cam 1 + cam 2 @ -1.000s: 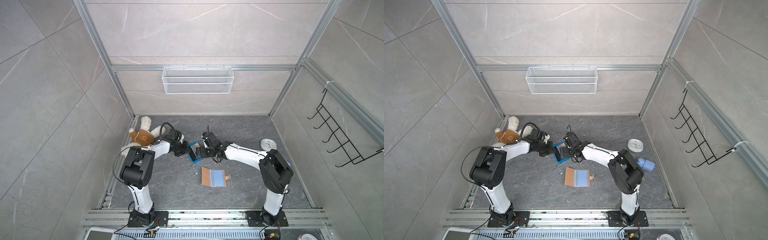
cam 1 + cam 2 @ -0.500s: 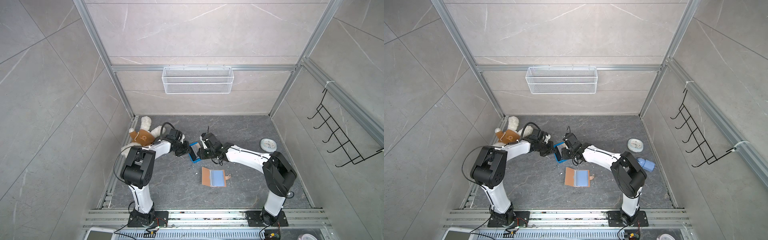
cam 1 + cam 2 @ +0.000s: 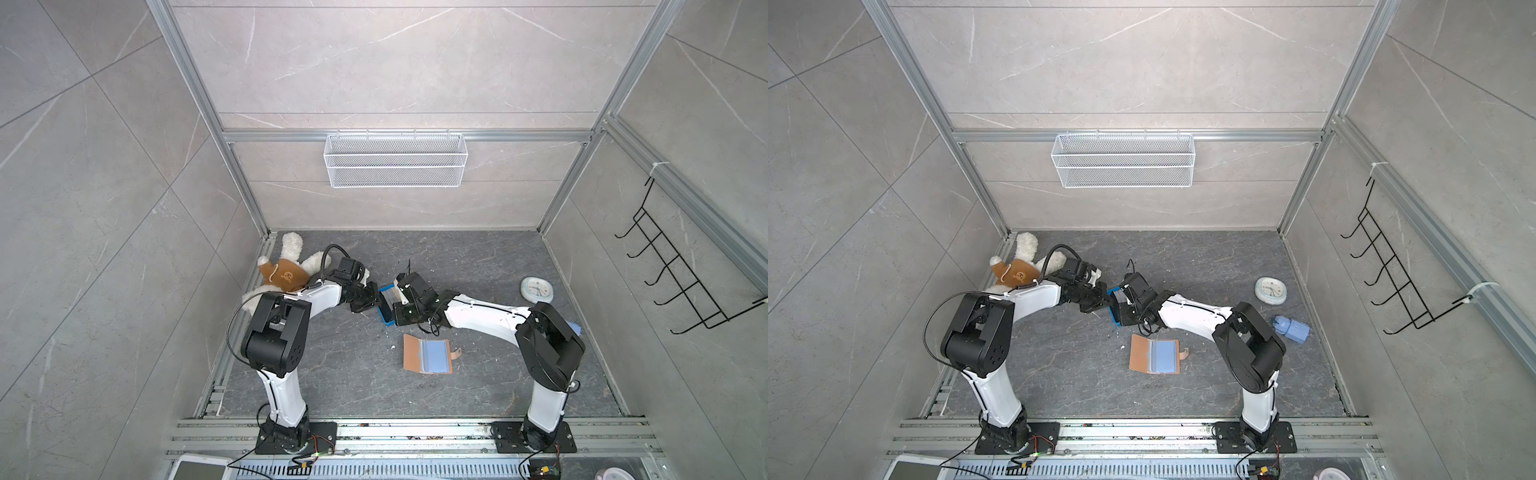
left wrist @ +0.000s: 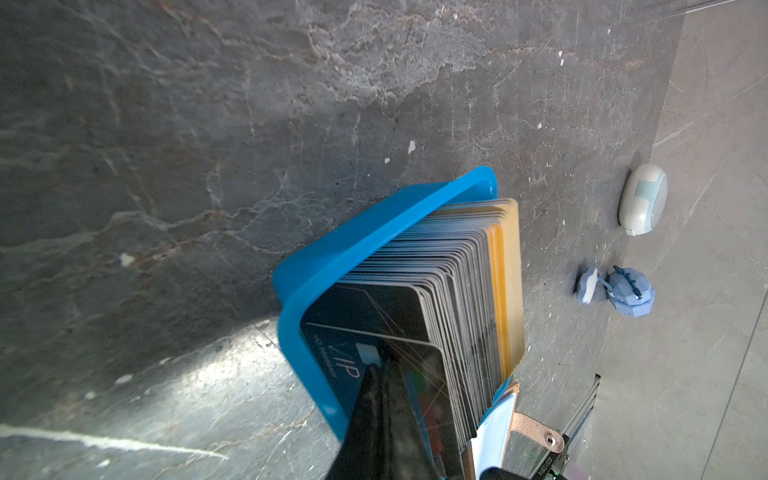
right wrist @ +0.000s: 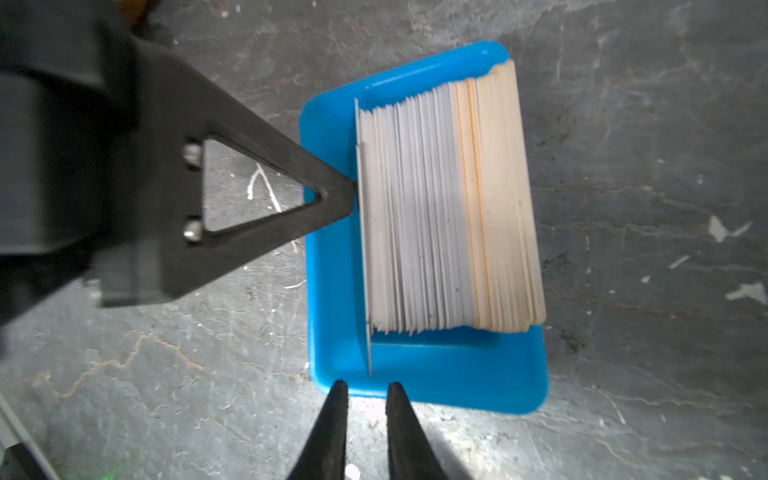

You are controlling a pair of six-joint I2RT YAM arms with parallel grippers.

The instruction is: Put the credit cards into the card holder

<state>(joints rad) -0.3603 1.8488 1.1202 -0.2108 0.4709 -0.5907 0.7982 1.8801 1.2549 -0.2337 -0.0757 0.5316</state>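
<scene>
Both top views: dark grey marbled stone-look tabletop (image 3: 332,374), grey tiled walls, white wire basket (image 3: 395,160) on back wall, black wire hook rack (image 3: 681,282) on side wall. Tan leather-like card holder (image 3: 428,354) lies open, bluish sleeves up, near small blue rectangular tray (image 5: 436,374) but apart from it. Stack of thin plastic credit cards (image 5: 436,208) stands on edge in tray (black "VIP" one outermost). Left gripper (image 5: 351,195) closed tight, tip against outermost card. Right gripper (image 5: 365,388) narrowly parted, nothing visibly between fingers; one card's edge juts toward gap. Arms hide most of tray from above.
</scene>
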